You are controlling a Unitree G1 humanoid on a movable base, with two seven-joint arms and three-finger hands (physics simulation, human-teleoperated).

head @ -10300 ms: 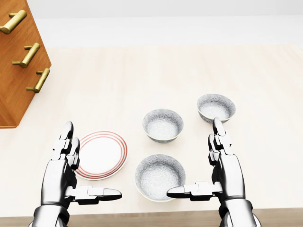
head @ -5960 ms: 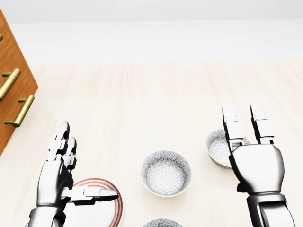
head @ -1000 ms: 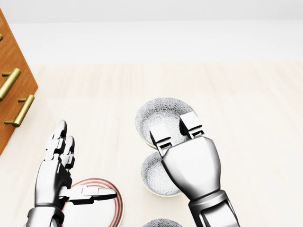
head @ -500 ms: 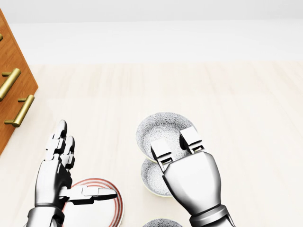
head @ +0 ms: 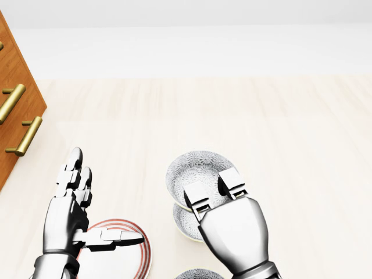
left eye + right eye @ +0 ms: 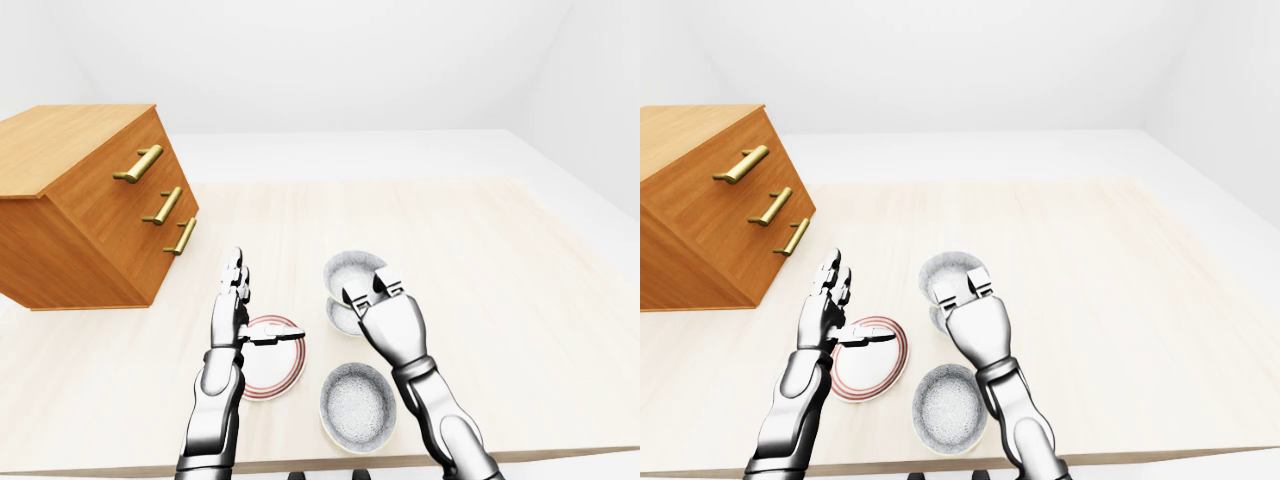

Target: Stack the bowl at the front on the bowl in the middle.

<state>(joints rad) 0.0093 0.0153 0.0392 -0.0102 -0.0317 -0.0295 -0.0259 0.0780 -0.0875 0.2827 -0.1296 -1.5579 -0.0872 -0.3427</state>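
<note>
**Over the middle bowl, a second bowl in the right hand**

Beneath the middle bowl [image 5: 183,219] spreads a pale table [image 6: 500,260] with a faint wood grain. Well up and left of that bowl in the left-eye view stands an orange-brown wooden chest [image 6: 80,200], boxy, with three brass bar handles [image 6: 140,163].

The white and black right hand [image 5: 229,224] covers the middle bowl's right side. Two fingers [image 5: 196,200] hook over the rim of the held bowl [image 5: 197,168], clasping it; the thumb is hidden. This round bowl, grey-white and speckled inside, is tilted and overlaps the middle bowl's upper edge. I cannot tell whether the two touch.

Left of the middle bowl, the left hand [image 5: 70,218] is spread, fingers straight, thumb out sideways.

Below the middle bowl sits a third bowl [image 6: 357,405], alike in pattern.

Left of the middle bowl lies a flat white plate [image 6: 278,372] with red rings, partly under the left thumb.
</note>
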